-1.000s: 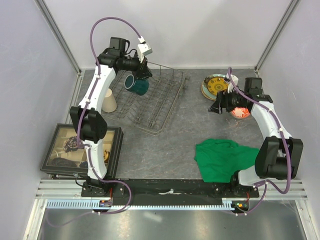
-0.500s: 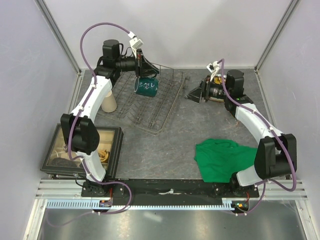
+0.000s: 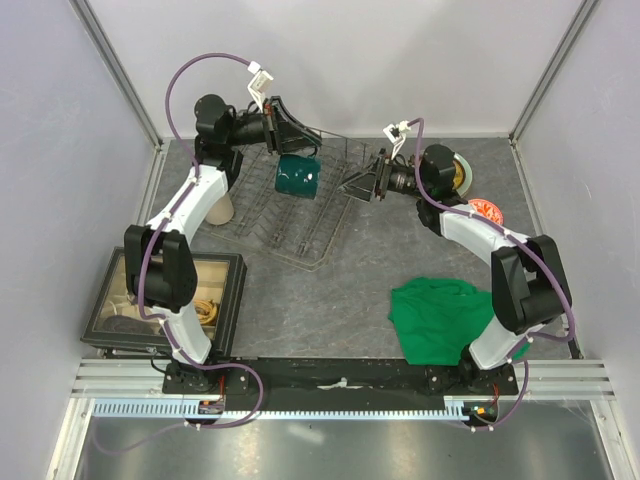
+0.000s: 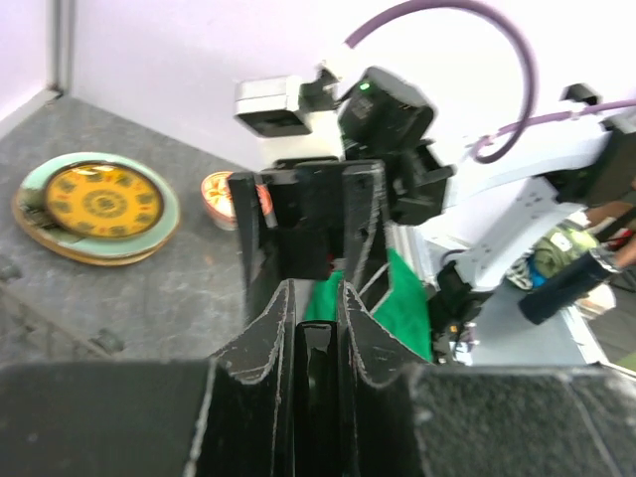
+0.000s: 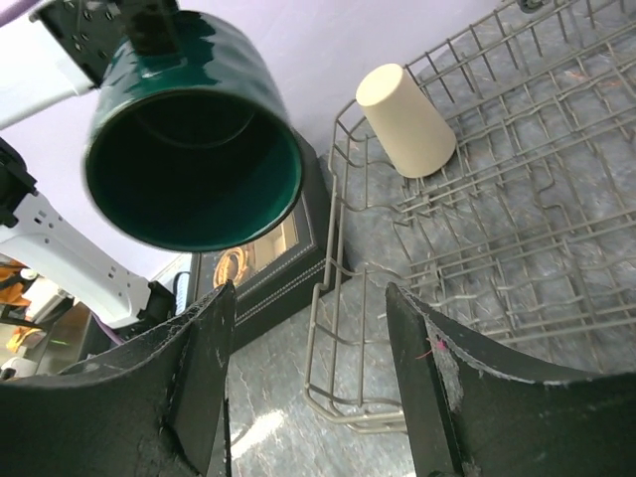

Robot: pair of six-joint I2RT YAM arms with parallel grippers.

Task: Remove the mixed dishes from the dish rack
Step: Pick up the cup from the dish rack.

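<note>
My left gripper is shut on the handle of the dark green mug and holds it in the air over the far side of the grey wire dish rack. In the left wrist view the gripper has its fingers pressed on a dark handle. My right gripper is open and empty just right of the mug, facing it. In the right wrist view the mug hangs with its mouth towards the open gripper. The beige cup stands at the rack's left end. The stacked plates and the red-and-white bowl sit on the table at the far right.
A green cloth lies at the near right. A black-framed compartment tray stands at the near left, just beside the rack's corner. Walls close in the far side and both sides.
My right arm has swung left from the bowl and plates to the rack's right end, open towards the mug. My left gripper has turned and shifted the mug slightly right.
</note>
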